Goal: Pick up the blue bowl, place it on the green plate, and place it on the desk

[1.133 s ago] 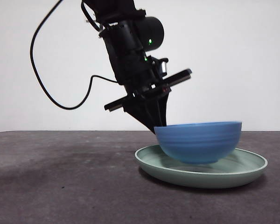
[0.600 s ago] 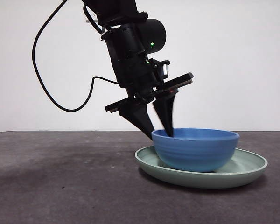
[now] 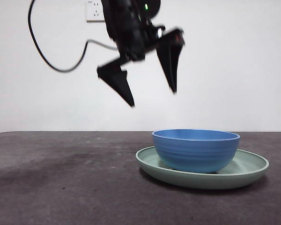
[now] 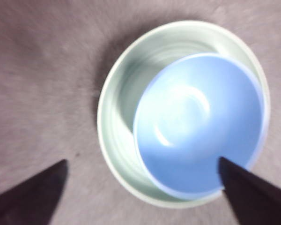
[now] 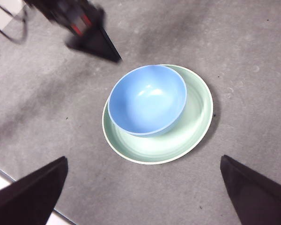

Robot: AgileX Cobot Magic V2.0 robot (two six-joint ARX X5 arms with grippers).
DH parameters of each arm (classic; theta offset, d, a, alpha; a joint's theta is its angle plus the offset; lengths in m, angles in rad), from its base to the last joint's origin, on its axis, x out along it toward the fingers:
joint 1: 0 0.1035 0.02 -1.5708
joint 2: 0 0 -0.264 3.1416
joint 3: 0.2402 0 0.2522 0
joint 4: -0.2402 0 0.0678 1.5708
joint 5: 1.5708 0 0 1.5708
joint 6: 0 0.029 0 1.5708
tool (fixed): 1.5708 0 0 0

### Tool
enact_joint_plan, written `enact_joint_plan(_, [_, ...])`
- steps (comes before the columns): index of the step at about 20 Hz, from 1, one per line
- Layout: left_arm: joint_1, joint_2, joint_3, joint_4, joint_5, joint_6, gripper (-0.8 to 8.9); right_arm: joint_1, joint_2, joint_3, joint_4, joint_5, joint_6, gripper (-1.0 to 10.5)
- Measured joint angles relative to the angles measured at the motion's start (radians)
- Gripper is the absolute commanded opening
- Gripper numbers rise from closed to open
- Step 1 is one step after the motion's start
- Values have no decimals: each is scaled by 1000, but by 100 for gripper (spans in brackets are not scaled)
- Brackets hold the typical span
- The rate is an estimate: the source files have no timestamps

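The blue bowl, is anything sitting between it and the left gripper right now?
Nothing visible. The left gripper hangs open in the air above the blue bowl, which sits empty in the green plate, with only clear space between them.

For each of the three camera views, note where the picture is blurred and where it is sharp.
Front view: the left gripper is motion-smeared, while the blue bowl and green plate are crisp. Left wrist view: everything is soft, bowl rim included. Right wrist view: bowl and plate sharp, only the other arm's jaw blurred.
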Motion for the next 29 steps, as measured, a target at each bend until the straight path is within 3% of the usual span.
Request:
enact_joint_plan(6, [3, -2, 69, -192, 0, 56, 625, 0, 0, 0, 0, 0, -1, 520])
enact_joint_plan(12, [3, -97, 46, -214, 0, 80, 625, 0, 0, 0, 0, 0, -1, 520])
enact_joint_plan(19, [-1, -603, -266, -204, 0, 114, 625, 0, 0, 0, 0, 0, 3, 519])
enact_joint_plan(26, [-1, -1221, -780, 119, 0, 177, 625, 0, 33, 0, -1, 0, 9, 519])
enact_joint_plan(29, [-1, -1378, -912, 139, 0, 177, 625, 0, 62, 0, -2, 0, 10, 519])
